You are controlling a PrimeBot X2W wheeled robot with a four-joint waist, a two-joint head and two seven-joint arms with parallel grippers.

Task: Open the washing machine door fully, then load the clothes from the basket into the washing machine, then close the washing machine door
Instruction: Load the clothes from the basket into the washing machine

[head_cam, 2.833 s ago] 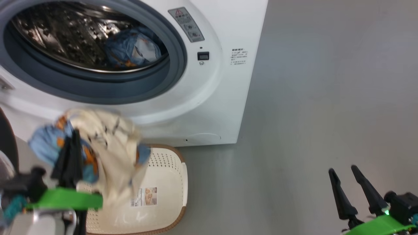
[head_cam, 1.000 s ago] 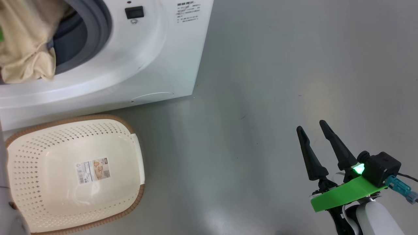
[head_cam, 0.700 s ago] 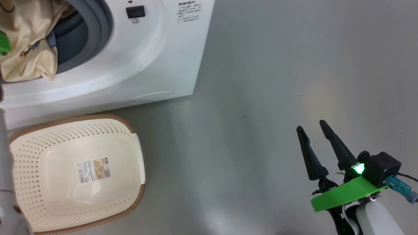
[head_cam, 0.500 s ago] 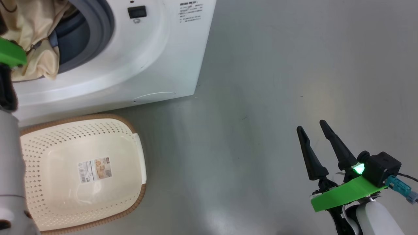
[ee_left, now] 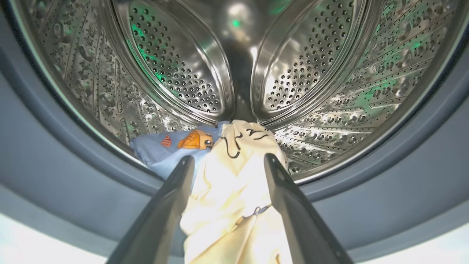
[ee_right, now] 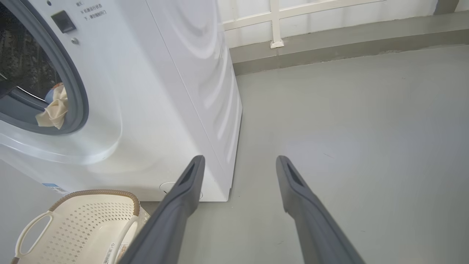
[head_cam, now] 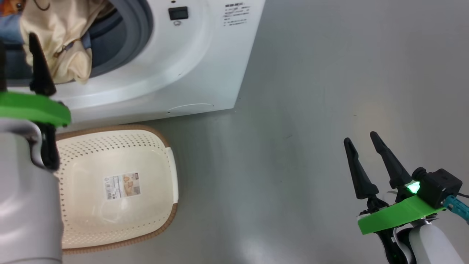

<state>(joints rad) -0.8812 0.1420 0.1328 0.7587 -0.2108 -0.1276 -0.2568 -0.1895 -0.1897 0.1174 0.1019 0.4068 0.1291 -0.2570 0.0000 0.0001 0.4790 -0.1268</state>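
The washing machine (head_cam: 176, 69) stands with its mouth uncovered; its door is out of view. The clothes lie at the drum's front: the cream garment (ee_left: 227, 190) hangs out over the grey gasket (ee_left: 55, 157), and the light blue garment (ee_left: 161, 148) rests beside it inside. My left gripper (ee_left: 227, 159) is open just in front of the mouth, with the cream garment lying loose beyond its fingers. In the head view the left gripper (head_cam: 16, 40) sits at the left edge below the cream garment (head_cam: 62, 40). The basket (head_cam: 161, 227) holds just its sticker. My right gripper (head_cam: 361, 137) hovers open over bare floor.
Grey floor (head_cam: 311, 91) spreads to the right of the machine. The basket (ee_right: 95, 192) sits on the floor against the machine's front (ee_right: 165, 91). A wall base with a white rail (ee_right: 274, 22) runs behind the machine's right side.
My left gripper has let go of the clothes at the drum mouth and drawn back out of the opening. The head camera has shifted. The right arm has moved slightly.
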